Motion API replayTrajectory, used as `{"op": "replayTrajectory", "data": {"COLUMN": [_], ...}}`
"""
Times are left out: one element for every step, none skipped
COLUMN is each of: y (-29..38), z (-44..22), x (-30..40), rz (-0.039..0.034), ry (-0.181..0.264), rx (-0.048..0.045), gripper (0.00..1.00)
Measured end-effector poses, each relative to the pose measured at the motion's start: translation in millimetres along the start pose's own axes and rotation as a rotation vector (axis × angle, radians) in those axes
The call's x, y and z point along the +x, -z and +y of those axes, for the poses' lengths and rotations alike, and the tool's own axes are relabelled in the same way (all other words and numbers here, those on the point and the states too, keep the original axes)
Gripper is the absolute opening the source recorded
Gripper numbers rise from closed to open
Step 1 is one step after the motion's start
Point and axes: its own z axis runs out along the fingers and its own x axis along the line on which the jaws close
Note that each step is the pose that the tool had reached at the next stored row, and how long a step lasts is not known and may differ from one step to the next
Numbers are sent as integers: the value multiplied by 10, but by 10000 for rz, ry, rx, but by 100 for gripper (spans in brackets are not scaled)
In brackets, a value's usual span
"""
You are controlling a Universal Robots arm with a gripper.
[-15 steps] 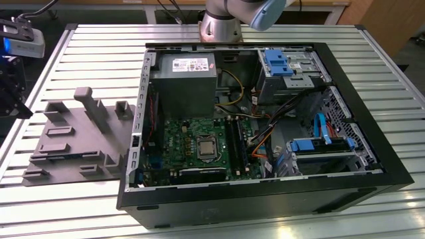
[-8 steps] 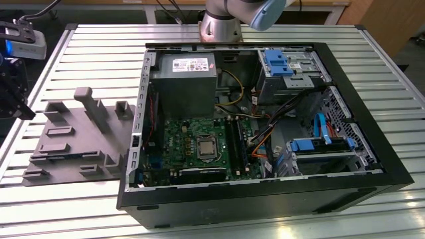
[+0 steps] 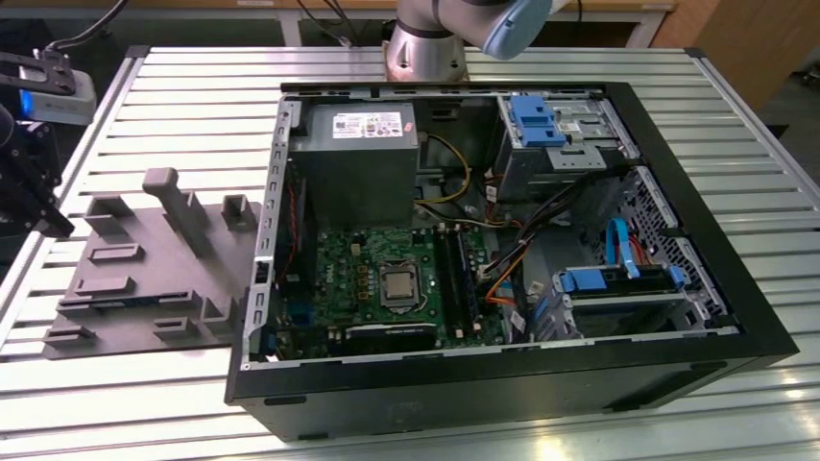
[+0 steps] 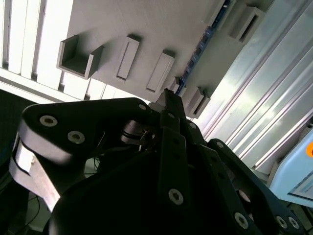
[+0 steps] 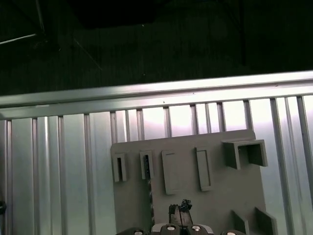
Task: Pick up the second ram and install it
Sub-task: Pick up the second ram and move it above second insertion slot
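Grey plastic fixture [image 3: 129, 279], at nine o'clock of the open case [image 3: 513, 394], bears the second ram [image 4: 194, 58] on edge. We read the pickup as not yet made: the gripper [image 4: 166, 95] hovers above, jaws together and empty. Grasping calls for parting them astride the stick.

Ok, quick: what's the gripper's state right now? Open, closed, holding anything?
Gripper: looks shut, with nothing visibly held between its tips; it hovers over the grey plastic fixture block.
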Motion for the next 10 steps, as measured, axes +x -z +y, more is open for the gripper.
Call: {"op": "replayTrajectory", "data": {"y": [-7, -16, -27, -39, -51, -64, -75, -84, -94, -103], "z": [0, -1, -1, -2, -2, -2, -3, -3, -3, -4], "x": [0, 1, 1, 1, 2, 2, 2, 3, 3, 4], "rz": [1, 0, 1, 0, 1, 1, 2, 1, 1, 1], "ry": [0, 2, 3, 5, 5, 7, 7, 8, 10, 11], "rx": [-1, -1, -1, -1, -1, -1, -1, -2, -1, -1], "gripper": [11, 11, 11, 11, 11, 11, 11, 11, 11, 11]}}
